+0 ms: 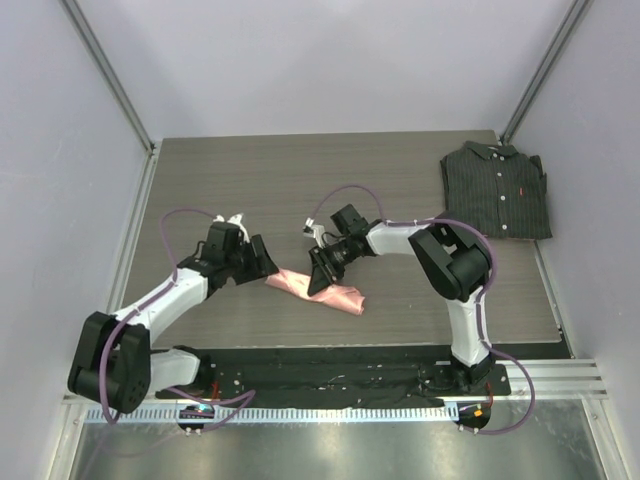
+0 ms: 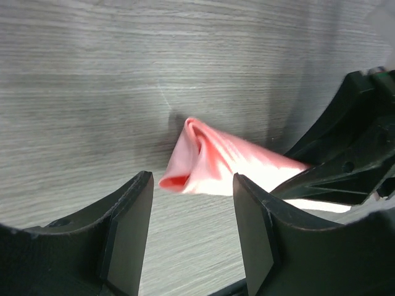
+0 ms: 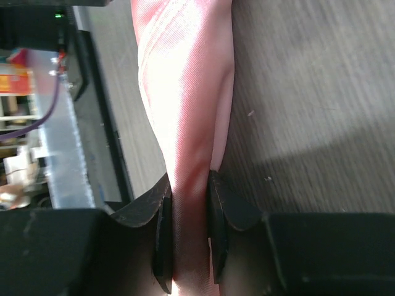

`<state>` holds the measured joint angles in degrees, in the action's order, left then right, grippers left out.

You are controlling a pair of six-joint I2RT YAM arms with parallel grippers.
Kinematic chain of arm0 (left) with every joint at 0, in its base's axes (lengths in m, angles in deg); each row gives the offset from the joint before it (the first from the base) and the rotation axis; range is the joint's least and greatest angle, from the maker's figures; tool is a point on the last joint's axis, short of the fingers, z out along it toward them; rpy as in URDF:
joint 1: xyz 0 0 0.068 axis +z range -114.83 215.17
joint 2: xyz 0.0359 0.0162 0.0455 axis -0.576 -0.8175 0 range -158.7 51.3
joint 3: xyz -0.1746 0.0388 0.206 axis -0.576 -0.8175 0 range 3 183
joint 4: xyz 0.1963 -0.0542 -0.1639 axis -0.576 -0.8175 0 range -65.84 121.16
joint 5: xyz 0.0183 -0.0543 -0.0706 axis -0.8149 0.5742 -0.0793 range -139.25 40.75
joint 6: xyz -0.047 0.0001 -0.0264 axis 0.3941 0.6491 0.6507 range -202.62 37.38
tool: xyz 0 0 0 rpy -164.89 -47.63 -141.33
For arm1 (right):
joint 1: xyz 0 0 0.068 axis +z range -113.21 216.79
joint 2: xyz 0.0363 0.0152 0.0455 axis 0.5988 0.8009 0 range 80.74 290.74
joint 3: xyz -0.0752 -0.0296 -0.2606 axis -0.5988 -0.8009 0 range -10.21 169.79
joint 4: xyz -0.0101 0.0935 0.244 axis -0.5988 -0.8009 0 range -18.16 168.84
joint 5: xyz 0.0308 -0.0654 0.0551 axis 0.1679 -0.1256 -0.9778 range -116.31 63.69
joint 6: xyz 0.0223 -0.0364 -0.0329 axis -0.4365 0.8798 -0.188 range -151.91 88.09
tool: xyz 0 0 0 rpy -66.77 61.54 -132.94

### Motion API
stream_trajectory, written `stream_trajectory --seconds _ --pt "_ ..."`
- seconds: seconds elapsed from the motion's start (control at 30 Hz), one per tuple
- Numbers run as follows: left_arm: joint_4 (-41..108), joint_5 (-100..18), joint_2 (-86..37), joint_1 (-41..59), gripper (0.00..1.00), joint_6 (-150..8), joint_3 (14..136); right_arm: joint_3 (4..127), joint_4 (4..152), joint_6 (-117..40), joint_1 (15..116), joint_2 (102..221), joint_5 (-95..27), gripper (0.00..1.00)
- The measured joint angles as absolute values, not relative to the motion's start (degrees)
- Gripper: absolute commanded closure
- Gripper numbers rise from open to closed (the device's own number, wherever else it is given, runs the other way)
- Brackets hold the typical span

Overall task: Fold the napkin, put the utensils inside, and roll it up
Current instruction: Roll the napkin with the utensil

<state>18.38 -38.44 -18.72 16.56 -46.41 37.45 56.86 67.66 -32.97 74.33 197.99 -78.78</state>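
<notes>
The salmon-pink napkin [image 1: 330, 292] lies rolled into a narrow bundle on the table, running from upper left to lower right. My right gripper [image 1: 324, 272] is shut on its middle; in the right wrist view the satin [image 3: 185, 92] is pinched between the two fingers [image 3: 217, 209]. My left gripper [image 1: 262, 260] is open and empty just left of the roll's left end, which shows as an open tube end [image 2: 197, 154] beyond its fingertips [image 2: 247, 209]. The fork is hidden.
A dark pinstriped folded shirt [image 1: 497, 188] lies at the back right of the table. A black mat [image 1: 330, 372] runs along the near edge by the arm bases. Grey walls bound the table on the left, right and back.
</notes>
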Motion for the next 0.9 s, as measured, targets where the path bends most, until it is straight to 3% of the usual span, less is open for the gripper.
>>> stream_trajectory --seconds 0.23,0.5,0.63,0.73,0.83,0.9 --pt "25.0 -36.7 -21.1 16.6 0.43 -45.6 36.8 57.2 67.6 -35.1 74.2 200.6 -84.8 0.71" --pt "30.2 -33.7 -26.4 16.6 0.52 -45.1 36.0 57.2 67.4 -35.7 74.2 201.1 -85.9 0.7" --pt "32.3 -31.5 -29.0 16.6 0.69 -44.1 35.3 57.2 67.3 -36.1 74.2 201.1 -85.9 0.65" --pt "34.2 -30.1 -30.6 16.6 0.91 -43.4 34.7 57.3 67.1 -36.9 74.2 201.1 -86.1 0.57" --pt "35.3 -29.4 -31.9 16.6 1.0 -42.9 34.5 57.4 66.5 -37.6 74.2 200.3 -85.7 0.47" --pt "35.6 -29.1 -32.2 16.6 1.0 -42.8 34.5 57.3 66.1 -37.9 74.3 199.4 -84.9 0.44"
